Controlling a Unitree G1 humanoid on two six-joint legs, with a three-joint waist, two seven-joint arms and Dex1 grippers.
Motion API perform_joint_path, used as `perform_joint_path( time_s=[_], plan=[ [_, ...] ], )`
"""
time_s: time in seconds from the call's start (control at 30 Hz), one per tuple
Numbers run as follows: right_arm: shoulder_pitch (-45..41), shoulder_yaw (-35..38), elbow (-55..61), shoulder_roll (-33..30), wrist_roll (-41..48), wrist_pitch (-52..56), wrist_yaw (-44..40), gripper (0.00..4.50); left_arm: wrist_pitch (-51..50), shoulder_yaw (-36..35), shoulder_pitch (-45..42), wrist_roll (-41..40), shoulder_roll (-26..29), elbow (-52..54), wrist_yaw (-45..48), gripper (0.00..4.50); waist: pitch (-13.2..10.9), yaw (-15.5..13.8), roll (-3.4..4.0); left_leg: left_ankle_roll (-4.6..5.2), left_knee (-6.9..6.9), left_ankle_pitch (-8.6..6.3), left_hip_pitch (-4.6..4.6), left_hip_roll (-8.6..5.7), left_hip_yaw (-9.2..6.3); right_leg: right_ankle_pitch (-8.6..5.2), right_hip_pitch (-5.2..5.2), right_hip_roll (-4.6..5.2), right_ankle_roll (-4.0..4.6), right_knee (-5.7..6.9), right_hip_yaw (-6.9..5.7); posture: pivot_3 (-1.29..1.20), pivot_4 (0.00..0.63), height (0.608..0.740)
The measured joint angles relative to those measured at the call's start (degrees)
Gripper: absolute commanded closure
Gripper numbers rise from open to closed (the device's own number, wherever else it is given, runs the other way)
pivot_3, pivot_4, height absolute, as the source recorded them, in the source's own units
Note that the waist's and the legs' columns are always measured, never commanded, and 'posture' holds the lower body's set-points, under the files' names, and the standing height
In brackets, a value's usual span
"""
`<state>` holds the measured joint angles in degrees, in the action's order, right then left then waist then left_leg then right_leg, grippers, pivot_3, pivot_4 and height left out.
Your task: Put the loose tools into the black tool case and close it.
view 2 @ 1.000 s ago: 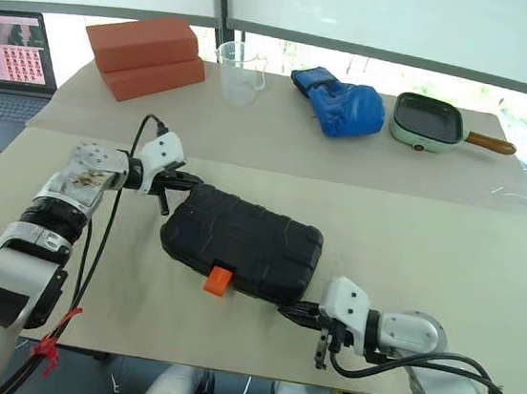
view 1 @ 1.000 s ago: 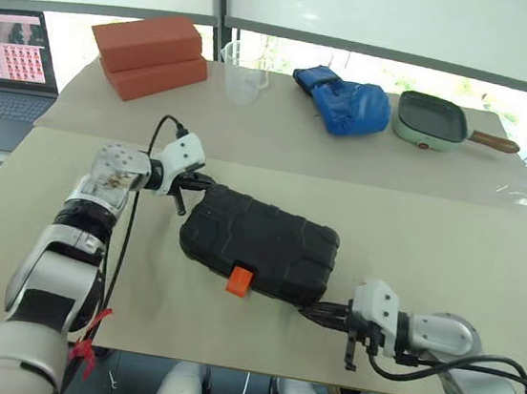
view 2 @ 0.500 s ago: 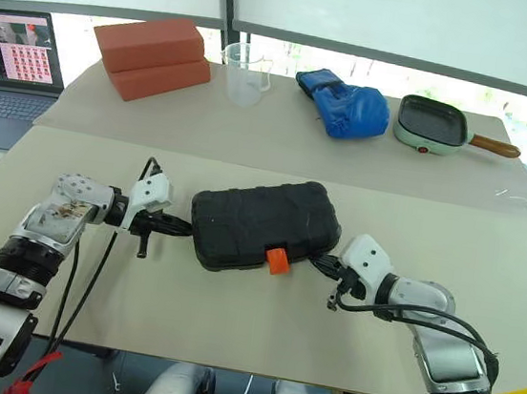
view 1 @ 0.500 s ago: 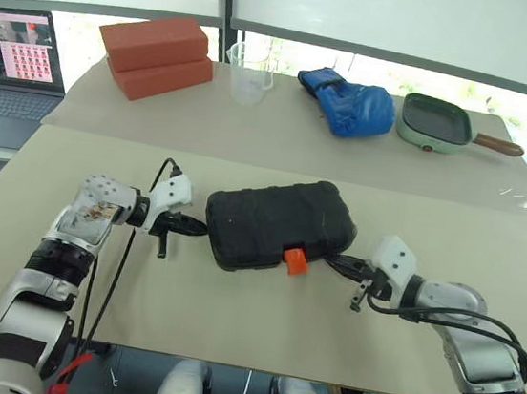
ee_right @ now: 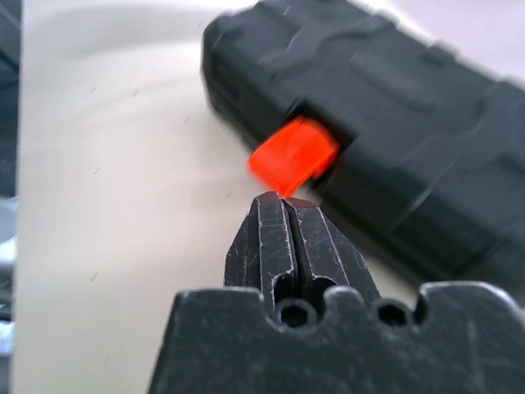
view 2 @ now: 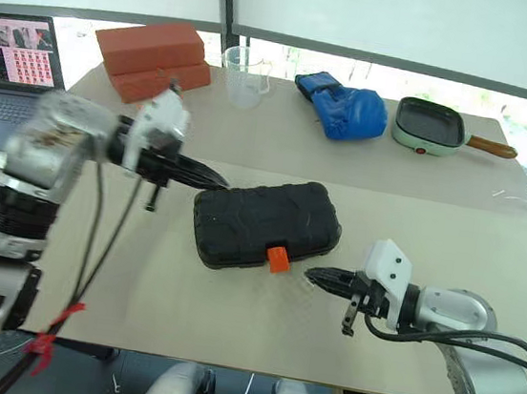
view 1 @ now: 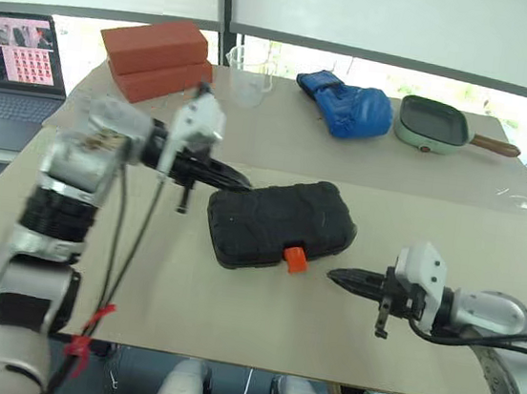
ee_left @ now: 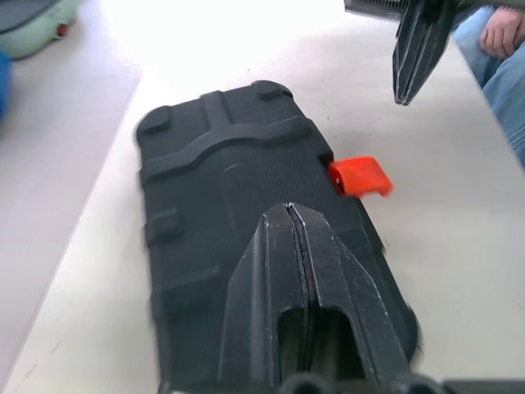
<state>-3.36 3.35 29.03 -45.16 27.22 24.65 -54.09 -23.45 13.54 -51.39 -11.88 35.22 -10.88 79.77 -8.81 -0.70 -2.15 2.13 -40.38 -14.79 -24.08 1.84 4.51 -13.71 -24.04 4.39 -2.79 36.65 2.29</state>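
- Two grippers in play, and both have their black fingers pressed flat together with nothing between them.
- Over on the left, the left gripper [view 1: 236, 183] hangs above the table with its tip over the far left corner of the black moulded plastic tool case [view 1: 279, 224]; whether it touches the lid I cannot tell.
- From the left wrist camera, the shut fingers [ee_left: 305, 271] lie along the ribbed lid, no gap between them.
- Centre stage, the case lies shut and flat on the beige table top [view 1: 182, 312], turned at a slant, its small orange latch [view 1: 294, 258] sticking out from the near edge.
- Now to the right: the right gripper [view 1: 338, 278] points toward the case, tip just beside the latch and clear of it, a strip of bare table showing between them.
- Through the right wrist camera, the closed fingers [ee_right: 289, 246] line up right on that orange latch [ee_right: 294, 155], tip close to it.
- Along the far strip of table, left to right: an open laptop [view 1: 10, 65] on a lower desk, two stacked terracotta-coloured bricks [view 1: 156, 57], a clear plastic measuring jug [view 1: 250, 72], a blue padded glove [view 1: 350, 104] and a pale green square pan with a brown handle [view 1: 436, 122].
- Behind it all, white blinds hang over bright windows.
- One extra from the left wrist camera: the other gripper's dark tip [ee_left: 418, 49] hangs beyond the latch, and a person's hand [ee_left: 502, 26] rests on a denim-clad leg past the table edge.
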Motion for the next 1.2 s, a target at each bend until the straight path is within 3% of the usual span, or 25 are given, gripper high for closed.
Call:
perform_joint_path(
  time_s=[0.1,0.3,0.73,1.03,1.2],
  plan=[
    [-2.5,-3.1,-0.5,1.6,-0.4,0.8,0.8,4.5,5.1,3.8,0.7,5.0,-4.2,-6.0,-4.7,4.47,0.0,0.3,-0.01,-0.01,0.0,0.01,-0.09,0.01,0.01,0.0,-0.2,-0.05,0.02,0.09,0.09,0.0,0.15,0.738],
    [-9.6,-9.6,-5.5,6.6,-4.8,0.8,3.3,4.5,14.9,5.7,1.7,9.5,-5.9,-11.0,-9.6,4.47,0.0,0.4,0.01,-0.01,-0.01,0.01,0.02,0.02,0.06,-0.01,-0.08,-0.02,0.03,0.1,0.09,0.0,0.15,0.738],
    [-9.8,-16.1,-11.4,10.5,-12.9,-0.9,5.0,4.5,11.9,4.1,4.5,9.5,-5.2,-6.7,-10.2,4.47,0.1,0.3,0.02,-0.01,-0.02,0.01,0.06,0.04,0.12,-0.01,-0.08,-0.02,0.02,0.17,0.09,0.0,0.15,0.738],
    [-7.9,-15.4,-10.7,12.7,-13.9,0.0,6.7,4.5,11.0,4.3,4.5,9.6,-5.6,-5.8,-10.1,4.47,0.1,0.2,0.02,-0.03,-0.03,0.02,0.06,0.02,0.12,-0.01,-0.08,0.0,0.02,0.22,0.1,0.0,0.15,0.738],
    [-7.0,-7.1,-0.6,9.5,-4.0,6.5,5.5,4.5,11.4,4.3,4.4,9.7,-6.0,-6.0,-10.1,4.47,0.1,-0.1,0.0,-0.03,-0.04,0.02,0.08,0.04,0.03,0.0,-0.01,0.0,0.02,0.19,0.07,0.0,0.15,0.738]
  ],
)
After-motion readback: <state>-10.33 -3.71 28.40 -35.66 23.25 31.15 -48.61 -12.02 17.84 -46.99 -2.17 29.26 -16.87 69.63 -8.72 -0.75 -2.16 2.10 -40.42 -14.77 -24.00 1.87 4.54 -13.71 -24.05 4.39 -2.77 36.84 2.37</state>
